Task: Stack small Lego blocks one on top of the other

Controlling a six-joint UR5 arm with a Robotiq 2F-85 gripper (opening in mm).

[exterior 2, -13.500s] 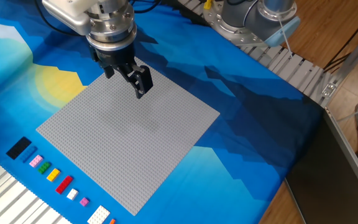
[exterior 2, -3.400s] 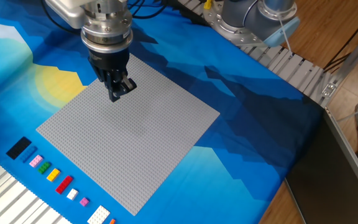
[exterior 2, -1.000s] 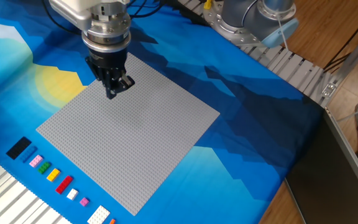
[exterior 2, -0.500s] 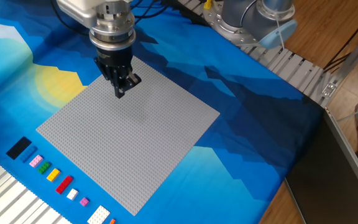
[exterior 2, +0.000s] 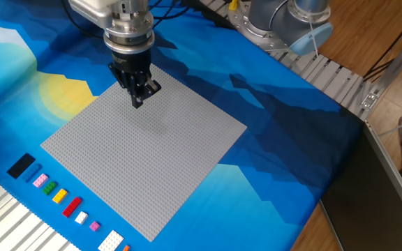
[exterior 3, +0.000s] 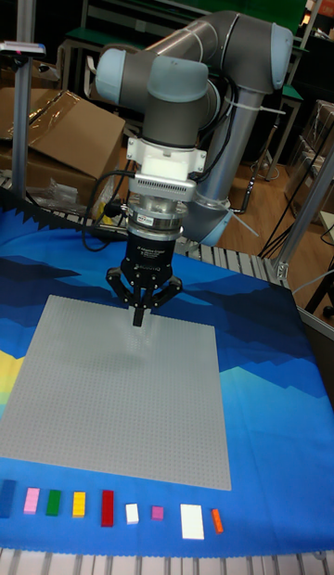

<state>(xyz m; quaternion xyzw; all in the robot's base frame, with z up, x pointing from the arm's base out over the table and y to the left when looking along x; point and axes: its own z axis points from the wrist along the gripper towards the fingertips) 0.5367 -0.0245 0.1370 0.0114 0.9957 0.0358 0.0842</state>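
The small Lego blocks lie in a row on the blue cloth by the table's front edge: black (exterior 2: 21, 165), blue, pink (exterior 2: 40, 180), green (exterior 2: 48, 187), yellow (exterior 2: 60, 195), red (exterior 2: 71, 206), a small white one (exterior 2: 81, 217), purple (exterior 2: 94, 226), a larger white one (exterior 2: 112, 242) and orange (exterior 2: 125, 248). The tall fixed view shows the same row, from blue to orange (exterior 3: 217, 520). My gripper (exterior 2: 138, 97) (exterior 3: 138, 317) hangs over the far part of the grey baseplate (exterior 2: 145, 160), fingers pressed together, nothing seen between them, far from the blocks.
The grey baseplate (exterior 3: 121, 399) fills the middle of the cloth. A metal rail (exterior 2: 326, 70) runs along the back right of the table, and the arm's base (exterior 2: 285, 17) stands behind it. Cardboard boxes (exterior 3: 56, 134) sit behind the table at left.
The gripper has shifted a little to the right over the baseplate's far part in the last second, staying shut. Much earlier it was open. The blocks have not moved.
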